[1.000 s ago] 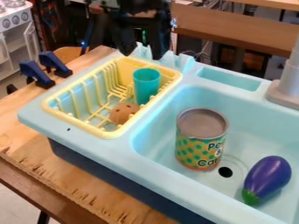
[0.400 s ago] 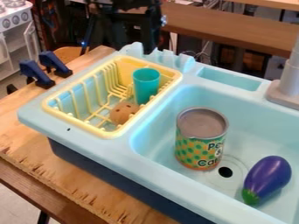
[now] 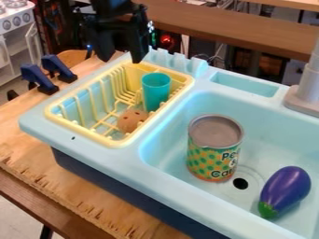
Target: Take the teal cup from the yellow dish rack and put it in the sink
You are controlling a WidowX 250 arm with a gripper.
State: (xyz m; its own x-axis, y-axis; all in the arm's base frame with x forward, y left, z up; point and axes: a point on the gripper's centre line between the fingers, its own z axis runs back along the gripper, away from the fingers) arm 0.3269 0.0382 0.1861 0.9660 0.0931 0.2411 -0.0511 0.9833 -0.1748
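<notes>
The black gripper hangs above the back left corner of the yellow dish rack, its two fingers apart with nothing between them. Inside the rack, a teal cup stands upright near the right side, and a brown round object with dark spots lies just in front of it. A tall can with a green and orange label stands upright in the left part of the sink basin. To its right a purple eggplant lies with its green end toward the front.
The light blue sink rests on a wooden table. A grey faucet rises at the right edge. Two dark blue clamps grip the table's left edge, and a wooden shelf runs behind.
My gripper has moved left along the back of the dish rack, and its fingers now show more clearly. The rack, cup, brown object, can and eggplant have stayed in place.
</notes>
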